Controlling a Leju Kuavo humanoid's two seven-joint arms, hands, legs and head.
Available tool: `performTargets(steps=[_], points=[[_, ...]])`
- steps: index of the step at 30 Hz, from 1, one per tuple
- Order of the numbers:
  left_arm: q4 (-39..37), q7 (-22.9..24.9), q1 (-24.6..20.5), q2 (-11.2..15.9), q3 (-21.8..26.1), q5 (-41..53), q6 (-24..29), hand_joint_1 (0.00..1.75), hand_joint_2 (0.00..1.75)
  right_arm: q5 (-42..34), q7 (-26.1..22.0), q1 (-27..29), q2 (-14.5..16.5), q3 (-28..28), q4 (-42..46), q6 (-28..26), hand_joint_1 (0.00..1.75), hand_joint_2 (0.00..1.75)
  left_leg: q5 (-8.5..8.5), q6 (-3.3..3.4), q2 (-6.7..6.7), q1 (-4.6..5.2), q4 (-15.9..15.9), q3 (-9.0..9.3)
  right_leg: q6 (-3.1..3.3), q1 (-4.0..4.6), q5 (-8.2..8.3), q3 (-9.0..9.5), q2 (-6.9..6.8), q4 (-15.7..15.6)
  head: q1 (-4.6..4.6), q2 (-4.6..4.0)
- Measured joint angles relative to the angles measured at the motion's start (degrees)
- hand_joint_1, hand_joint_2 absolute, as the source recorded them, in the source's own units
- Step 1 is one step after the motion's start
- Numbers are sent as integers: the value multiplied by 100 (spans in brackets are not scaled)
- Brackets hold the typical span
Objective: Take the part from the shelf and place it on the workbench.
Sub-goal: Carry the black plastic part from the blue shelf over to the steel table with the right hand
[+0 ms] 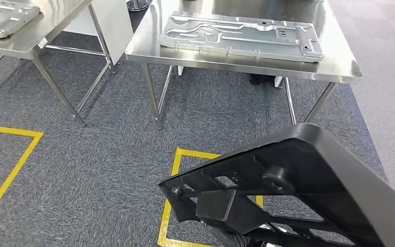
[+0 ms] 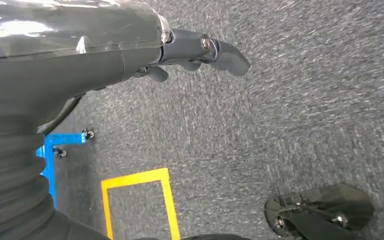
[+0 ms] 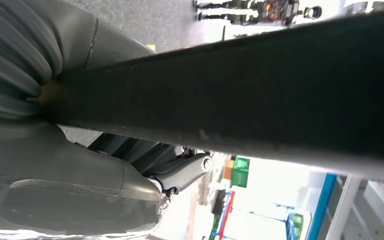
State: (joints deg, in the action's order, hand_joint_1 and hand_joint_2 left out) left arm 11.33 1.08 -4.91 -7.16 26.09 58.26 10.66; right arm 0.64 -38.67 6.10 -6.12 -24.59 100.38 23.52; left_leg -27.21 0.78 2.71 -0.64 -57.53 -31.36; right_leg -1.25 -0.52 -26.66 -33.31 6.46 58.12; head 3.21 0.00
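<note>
Gripping the black part [image 1: 308, 180], the right hand [image 3: 70, 170] (left hand [image 2: 180, 50] hangs slack, holding nothing) faces the workbench [image 1: 339, 62].

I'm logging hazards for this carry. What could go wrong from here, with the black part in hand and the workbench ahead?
1. The black part is large and tilted, and the right hand seems to hold it by one edge, so it might slip or swing.
2. A metal plate already covers much of the workbench, so the part may land on it or overhang the edge.
3. The part hides much of the floor ahead in the head view.
</note>
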Motion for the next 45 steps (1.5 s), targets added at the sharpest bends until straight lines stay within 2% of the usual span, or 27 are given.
performTargets(steps=[1,3,5,6,7,10,12,14,16,17,19,20,21,22,24,26,27,31,33,35,36,37,38,39,41,42,45], points=[[0,1,-1,-4,1,2,2,0,175,3,2,7,0,0,13,-2,175,175,9,38,-67,-5,19,10,-32,3,-93,-69,-154,146,0,0],[0,3,7,-7,3,4,5,0,175,6,4,17,0,0,31,2,175,175,6,88,-211,-1,37,19,-87,4,-431,-384,-511,790,0,0],[-1,12,21,-4,6,4,6,0,175,7,5,43,-1,0,31,6,175,175,-12,102,-358,12,35,21,-123,-19,-697,-757,-613,1502,1,0],[-1,17,24,-2,8,4,7,0,175,7,6,61,-2,0,31,7,175,175,-23,101,-430,16,34,27,-128,-27,-683,-823,-623,1617,0,0],[0,22,23,0,9,4,7,0,175,7,7,74,-2,0,31,7,175,175,-37,93,-499,19,34,41,-124,-28,-554,-760,-639,1484,0,0],[1,28,19,1,12,5,8,0,175,6,7,84,-2,0,39,12,175,175,-93,40,-669,41,32,117,-38,13,-30,-150,-888,308,1,0],[2,31,16,3,13,4,11,0,175,7,7,83,-1,0,57,13,175,175,-124,-18,-748,62,35,151,42,59,40,16,-982,-33,1,0],[2,33,8,7,15,4,15,0,175,7,7,88,0,0,71,13,175,175,-145,-79,-815,69,51,182,105,58,48,12,-871,-46,1,0],[3,20,-1,12,17,4,12,0,175,7,8,85,1,1,79,13,175,175,-262,-136,-678,62,-79,157,168,21,72,37,-789,-94,2,0],[3,8,-4,12,18,4,8,0,175,6,10,80,6,2,85,13,175,175,-405,-159,-546,58,-311,60,197,2,81,51,-757,-115,2,0],[3,-9,1,13,19,1,2,0,175,6,25,71,20,2,89,16,175,175,-777,-182,-335,47,-1083,-307,235,12,76,51,-699,-117,1,0],[3,-9,8,15,21,-2,3,0,175,3,38,70,26,2,90,20,175,175,-892,-190,-302,47,-1441,-493,244,22,70,53,-660,-113,1,0],[3,-5,18,19,24,-5,7,0,175,-1,55,69,28,2,90,23,175,175,-895,-191,-292,47,-1624,-604,249,31,65,58,-620,-108,1,0],[2,2,29,21,27,-10,12,0,175,-5,69,66,28,2,90,27,175,175,-771,-186,-290,47,-1566,-604,249,36,59,69,-579,-101,1,0],[2,16,48,23,36,-32,20,0,175,-15,88,54,29,2,90,37,175,175,-310,-155,-276,47,-861,-326,233,39,38,103,-512,-87,1,0],[2,21,54,20,46,-59,24,0,175,-29,98,31,31,2,89,52,175,175,-43,-105,-232,56,-193,-55,192,55,16,104,-472,-62,1,0],[2,20,50,17,52,-66,25,0,175,-36,104,21,31,2,88,61,175,175,-17,-78,-214,62,-52,-5,166,59,13,91,-461,-53,1,0],[2,18,37,-8,86,-98,17,0,175,-56,107,10,29,8,85,70,175,175,12,47,-226,48,33,15,43,52,-50,39,-472,36,0,0],[2,12,28,-20,99,-116,14,0,175,-61,92,11,28,14,78,61,175,175,36,94,-251,27,63,25,-16,31,-332,-188,-539,525,-1,0],[2,2,28,-21,114,-134,16,0,175,-61,76,24,28,15,55,40,175,175,34,111,-273,28,61,17,-63,-2,-657,-570,-580,1287,-1,0],[2,-4,32,-21,121,-141,20,0,175,-60,69,35,27,15,38,28,175,175,30,111,-283,29,59,18,-79,-19,-704,-697,-589,1526,-1,0],[2,-8,35,-21,128,-149,25,0,175,-59,63,47,27,15,24,17,175,175,25,108,-289,28,56,22,-90,-33,-639,-720,-599,1552,-1,0],[2,-11,37,-23,133,-152,32,0,175,-57,55,57,26,15,14,8,175,175,17,98,-293,26,54,32,-92,-46,-469,-621,-613,1330,-1,0],[2,-15,38,-26,136,-155,40,0,175,-55,44,65,26,15,8,3,175,175,7,84,-293,25,52,47,-88,-56,-253,-432,-635,941,-1,0],[2,-18,38,-33,137,-156,57,0,175,-51,22,75,26,15,6,-4,175,175,-22,35,-293,46,39,66,-51,-44,19,-72,-681,194,-1,0],[2,-19,38,-35,138,-156,64,0,175,-50,14,82,26,15,5,-4,175,175,-34,4,-295,55,35,69,-25,-30,53,10,-690,15,-1,0],[2,-26,37,-35,142,-155,84,0,175,-48,5,111,23,16,-2,-13,175,175,-65,-97,-308,53,39,80,69,-12,38,26,-660,-48,1,0]])
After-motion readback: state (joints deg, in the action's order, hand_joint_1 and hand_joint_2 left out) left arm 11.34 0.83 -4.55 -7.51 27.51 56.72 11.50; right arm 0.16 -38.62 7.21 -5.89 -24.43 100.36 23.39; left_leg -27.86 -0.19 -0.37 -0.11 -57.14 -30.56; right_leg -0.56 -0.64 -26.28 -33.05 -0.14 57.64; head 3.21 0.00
